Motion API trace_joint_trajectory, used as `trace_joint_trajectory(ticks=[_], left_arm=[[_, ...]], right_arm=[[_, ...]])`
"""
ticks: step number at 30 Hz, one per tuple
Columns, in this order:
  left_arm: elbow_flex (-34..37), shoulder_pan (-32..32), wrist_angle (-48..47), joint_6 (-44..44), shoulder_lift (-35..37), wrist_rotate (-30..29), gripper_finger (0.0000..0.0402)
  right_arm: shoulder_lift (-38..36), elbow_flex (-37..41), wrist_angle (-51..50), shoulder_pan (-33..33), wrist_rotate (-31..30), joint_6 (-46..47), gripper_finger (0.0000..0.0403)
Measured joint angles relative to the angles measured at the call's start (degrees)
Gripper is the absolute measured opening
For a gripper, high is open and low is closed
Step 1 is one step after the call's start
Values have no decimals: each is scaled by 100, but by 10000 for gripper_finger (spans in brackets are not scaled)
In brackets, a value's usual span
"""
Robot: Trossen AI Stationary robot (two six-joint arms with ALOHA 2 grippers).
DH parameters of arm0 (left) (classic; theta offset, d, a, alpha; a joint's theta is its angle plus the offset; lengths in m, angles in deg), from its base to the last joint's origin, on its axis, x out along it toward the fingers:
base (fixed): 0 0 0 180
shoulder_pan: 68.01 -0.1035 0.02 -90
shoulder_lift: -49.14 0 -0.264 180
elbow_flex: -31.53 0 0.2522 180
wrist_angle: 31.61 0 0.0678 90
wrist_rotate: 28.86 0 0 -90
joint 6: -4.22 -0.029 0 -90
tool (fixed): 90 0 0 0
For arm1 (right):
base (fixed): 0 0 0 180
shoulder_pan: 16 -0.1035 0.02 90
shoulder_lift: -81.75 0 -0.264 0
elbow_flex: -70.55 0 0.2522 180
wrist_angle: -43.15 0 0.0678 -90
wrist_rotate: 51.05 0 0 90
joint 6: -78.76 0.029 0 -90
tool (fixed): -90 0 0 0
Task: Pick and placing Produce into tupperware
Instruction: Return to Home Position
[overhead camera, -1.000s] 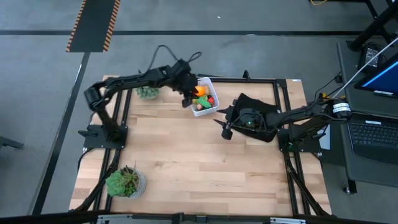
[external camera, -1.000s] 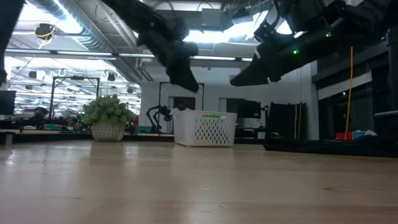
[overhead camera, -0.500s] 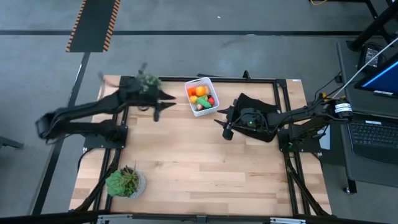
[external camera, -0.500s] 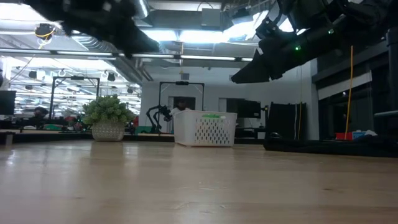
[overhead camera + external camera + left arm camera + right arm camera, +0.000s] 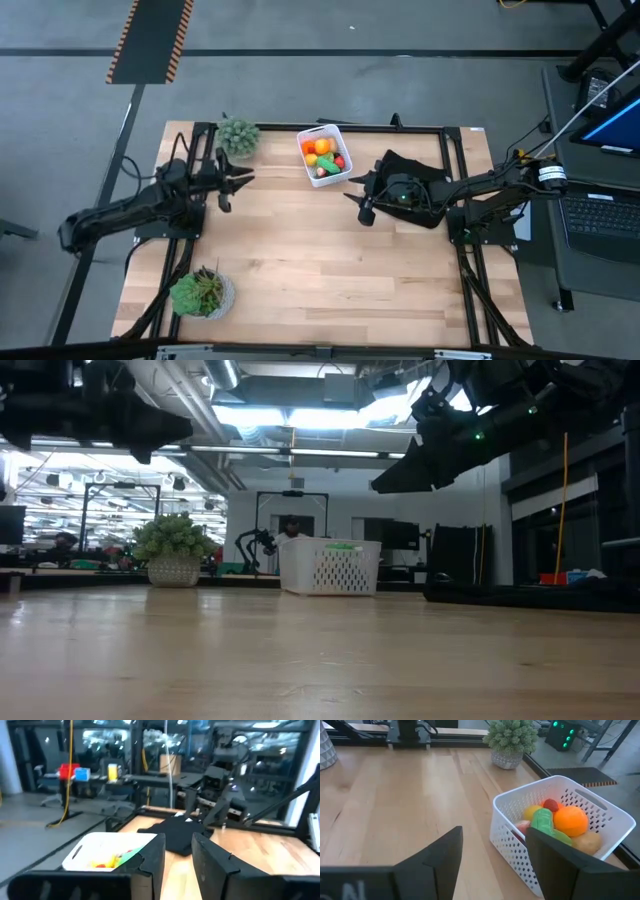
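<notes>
Looking down on the table (image 5: 320, 270), you find the left gripper (image 5: 234, 189) hanging over its left side, the 2 fingers spread and nothing between them. The white tupperware (image 5: 318, 129) sits ahead of that gripper, well apart from it, toward the far edge. The produce (image 5: 322, 154) lies piled inside the tub: an orange piece, a green one, bits of red and yellow.

The right gripper (image 5: 360, 197) hovers near the tub's near right corner, without touching it, jaws parted wide and empty. In its wrist view the tub's perforated wall stands just ahead of the fingers (image 5: 442, 852). The black cloth (image 5: 172, 832) lies behind this gripper, under its arm.

1 potted plant (image 5: 238, 135) stands near the left gripper, on its far side. The other plant (image 5: 203, 292) stands well apart from it, toward the table's near left corner.
</notes>
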Motion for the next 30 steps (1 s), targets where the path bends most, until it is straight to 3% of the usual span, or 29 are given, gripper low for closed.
trace_joint_trajectory(ticks=[4,14,21,25,30], left_arm=[[565,325,800,-3,179,-225,81],[904,1082,875,-302,172,-938,63],[904,1392,870,-450,170,-1529,52],[904,1447,831,-283,170,-1557,45],[904,1452,779,-256,170,-1550,36]], right_arm=[[0,0,-1,-20,21,9,218],[0,0,39,-183,59,87,218],[-76,-2,450,-164,773,9,218],[-607,-2,261,65,781,-144,218],[-1881,8,-523,291,1196,-406,218]])
